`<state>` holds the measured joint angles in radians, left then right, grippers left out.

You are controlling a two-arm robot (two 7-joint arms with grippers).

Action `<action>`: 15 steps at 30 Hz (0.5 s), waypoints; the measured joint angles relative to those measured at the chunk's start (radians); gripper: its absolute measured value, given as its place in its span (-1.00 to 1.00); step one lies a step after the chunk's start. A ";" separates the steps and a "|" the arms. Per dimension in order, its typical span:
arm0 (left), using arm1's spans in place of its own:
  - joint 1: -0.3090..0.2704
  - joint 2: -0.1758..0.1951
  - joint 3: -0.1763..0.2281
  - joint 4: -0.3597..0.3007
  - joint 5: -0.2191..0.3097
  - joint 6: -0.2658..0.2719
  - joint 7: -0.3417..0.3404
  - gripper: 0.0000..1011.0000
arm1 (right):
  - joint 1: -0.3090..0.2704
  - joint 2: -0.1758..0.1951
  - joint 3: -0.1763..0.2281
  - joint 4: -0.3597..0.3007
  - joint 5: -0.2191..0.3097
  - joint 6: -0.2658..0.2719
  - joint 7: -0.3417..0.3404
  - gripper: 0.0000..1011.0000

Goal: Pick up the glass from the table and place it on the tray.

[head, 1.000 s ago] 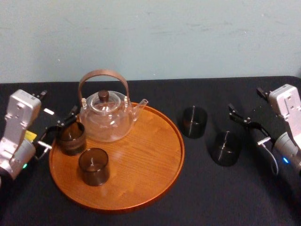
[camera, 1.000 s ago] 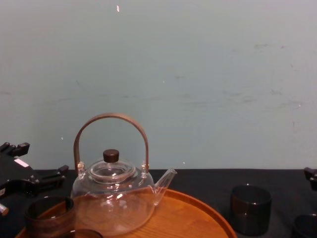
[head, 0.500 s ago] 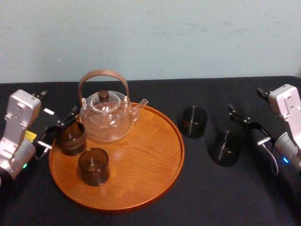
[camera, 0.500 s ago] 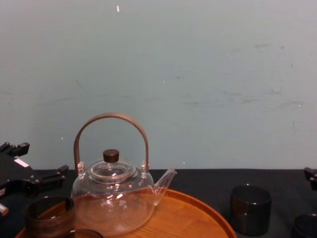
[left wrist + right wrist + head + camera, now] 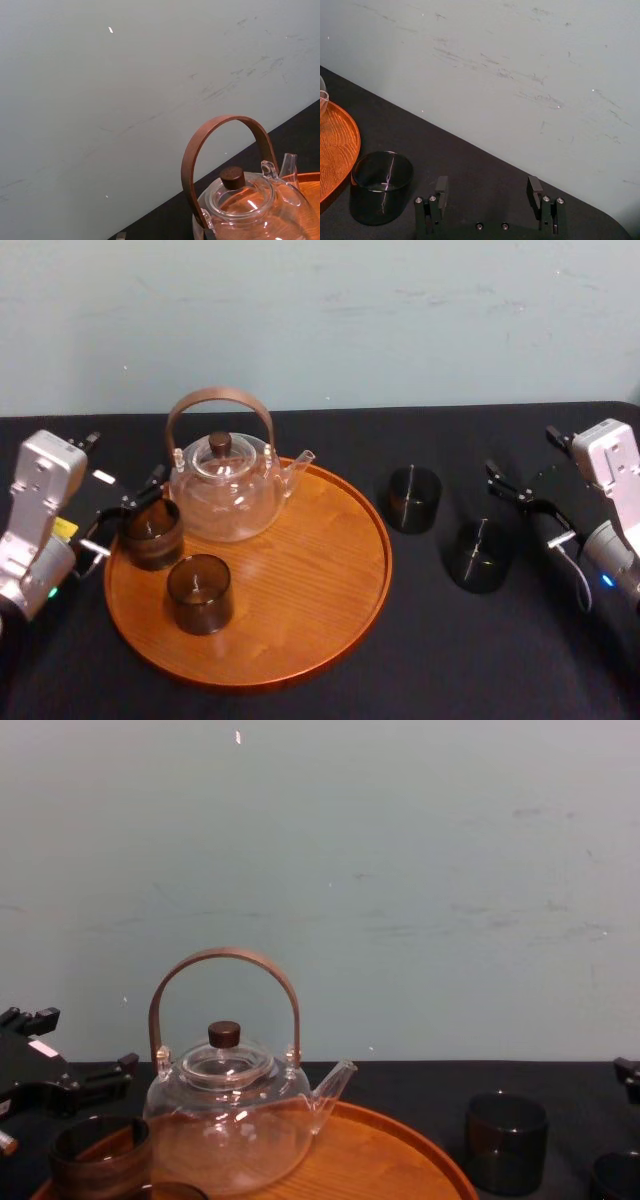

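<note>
head view: the tray (image 5: 300, 620) is sitting on the bench (image 5: 450, 660), left of centre. the teapot (image 5: 225, 495) is standing upright at the back of the tray, its spout pointing to the robot's right.

two brown glasses are standing upright on the tray. the rim glass (image 5: 150, 532) is sitting at the tray's left edge, just beside the teapot. the front glass (image 5: 200, 592) is sitting nearer the robot, with a small gap between the two.

two black glasses are standing upright on the bench to the right of the tray, off the wood. the far glass (image 5: 413, 499) is sitting near the tray's right rim. the near glass (image 5: 478, 555) is sitting further right and closer to the robot. the pair are standing close together but not touching.

left end effector (image 5: 123, 458) is hovering at the tray's left edge, just beside the rim glass. its fingers are spreading wide apart and gripping nothing. cannot tell whether any part of it is touching that glass.

right end effector (image 5: 522, 450) is hanging over the bench just right of the near glass, well apart from the tray. in the right wrist view its fingers (image 5: 441, 185) are standing wide apart, gripping nothing.
</note>
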<state>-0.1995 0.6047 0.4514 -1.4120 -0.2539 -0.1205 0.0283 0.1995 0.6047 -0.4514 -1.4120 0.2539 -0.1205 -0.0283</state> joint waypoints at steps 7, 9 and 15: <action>0.000 0.000 0.000 0.000 0.000 0.000 0.000 0.98 | 0.000 0.000 0.000 0.000 0.000 0.000 0.000 0.98; 0.000 0.000 0.000 0.000 0.000 0.000 0.000 0.98 | 0.000 0.000 0.000 0.000 0.000 0.000 0.000 0.98; 0.000 0.000 0.000 0.000 0.000 0.000 0.000 0.98 | 0.000 0.000 0.000 0.000 0.000 0.000 0.000 0.98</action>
<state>-0.1995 0.6047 0.4514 -1.4120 -0.2539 -0.1205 0.0283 0.1995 0.6047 -0.4513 -1.4120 0.2539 -0.1205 -0.0282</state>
